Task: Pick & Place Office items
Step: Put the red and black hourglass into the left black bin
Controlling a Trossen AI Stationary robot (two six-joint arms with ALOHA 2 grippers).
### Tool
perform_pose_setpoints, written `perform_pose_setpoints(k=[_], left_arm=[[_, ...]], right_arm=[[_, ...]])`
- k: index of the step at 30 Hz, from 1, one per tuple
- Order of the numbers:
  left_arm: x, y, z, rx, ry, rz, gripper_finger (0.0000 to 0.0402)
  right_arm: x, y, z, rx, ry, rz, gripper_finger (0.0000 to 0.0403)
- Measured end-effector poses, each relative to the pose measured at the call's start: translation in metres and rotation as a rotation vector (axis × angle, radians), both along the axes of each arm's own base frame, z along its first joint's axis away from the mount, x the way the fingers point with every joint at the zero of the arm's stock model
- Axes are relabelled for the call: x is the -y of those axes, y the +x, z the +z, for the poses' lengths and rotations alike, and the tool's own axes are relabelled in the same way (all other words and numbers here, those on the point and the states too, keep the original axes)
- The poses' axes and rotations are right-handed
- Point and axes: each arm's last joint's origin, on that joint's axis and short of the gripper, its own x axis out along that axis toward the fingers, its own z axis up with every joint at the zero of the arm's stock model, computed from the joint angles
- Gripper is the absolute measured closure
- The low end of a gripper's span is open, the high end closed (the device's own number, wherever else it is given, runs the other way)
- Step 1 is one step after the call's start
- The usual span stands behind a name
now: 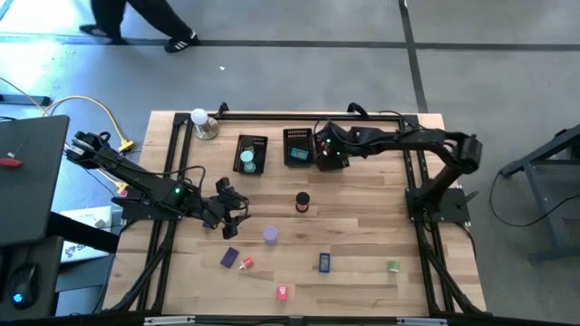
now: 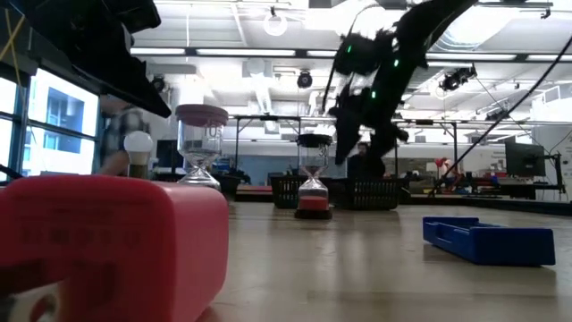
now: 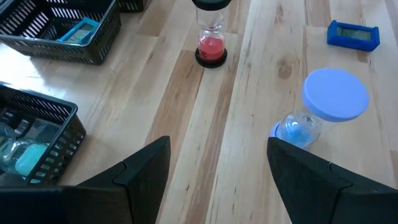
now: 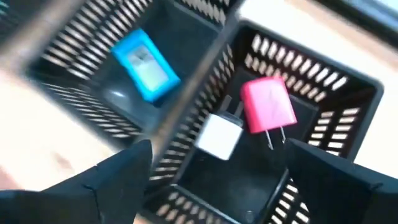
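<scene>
A pale wooden table [image 1: 362, 237] stands on grey floor, a workshop behind; three mesh baskets [image 1: 251, 155] sit in a row at its far edge; left holds a teal hourglass [image 1: 247, 162], middle a blue timer [image 4: 145, 64], right a pink charger [image 4: 268, 104] and white charger [image 4: 219, 135]; seven small items [image 1: 270, 235] lie loose in front; left gripper [image 1: 233, 211] hovers spread beside them; right gripper [image 4: 211, 171], fingers apart, hangs empty over the right basket.

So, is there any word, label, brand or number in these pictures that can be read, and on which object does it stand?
No text can be read anywhere.
Blue timer: it has a pale display panel, too small to read.
Red block: faint raised marks on its face, too blurred to read.
Blue item in the basket: pale panel, blurred.
Pink plug and white plug: no marking visible.
</scene>
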Motion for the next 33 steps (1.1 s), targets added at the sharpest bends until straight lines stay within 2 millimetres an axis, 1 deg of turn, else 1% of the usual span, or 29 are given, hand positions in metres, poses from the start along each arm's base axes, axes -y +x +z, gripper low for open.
perform_pose_setpoints(k=[3,8,11,14,18,21,24,28,33], left_arm=[[0.000,0.000,0.000,0.001,0.001,0.000,0.0141],[0.000,0.000,0.000,0.004,0.000,0.000,0.0141],[0.000,0.001,0.001,0.014,-0.004,-0.001,0.0141],[0.001,0.002,0.003,0.039,-0.015,0.000,0.0141],[0.002,0.004,0.005,0.064,-0.010,-0.012,0.0141],[0.002,0.004,0.006,0.068,-0.005,-0.017,0.0141],[0.002,0.004,0.006,0.068,-0.005,-0.017,0.0141],[0.002,0.004,0.006,0.071,-0.006,-0.017,0.0141],[0.002,0.004,0.006,0.071,-0.006,-0.017,0.0141]], right_arm=[[-0.013,-0.004,0.022,0.070,-0.014,0.020,0.0059],[-0.046,-0.012,0.057,0.185,-0.034,0.119,0.0075],[-0.070,-0.017,0.072,0.232,-0.009,0.207,0.0083],[-0.095,-0.022,0.078,0.251,0.050,0.262,0.0088],[-0.129,-0.024,0.077,0.228,0.086,0.323,0.0089],[-0.155,-0.023,0.073,0.217,0.066,0.345,0.0089],[-0.180,-0.023,0.066,0.199,-0.029,0.341,0.0089],[-0.204,-0.016,0.057,0.225,-0.208,0.303,0.0089],[-0.223,0.000,0.027,0.157,-0.347,0.335,0.0089]])
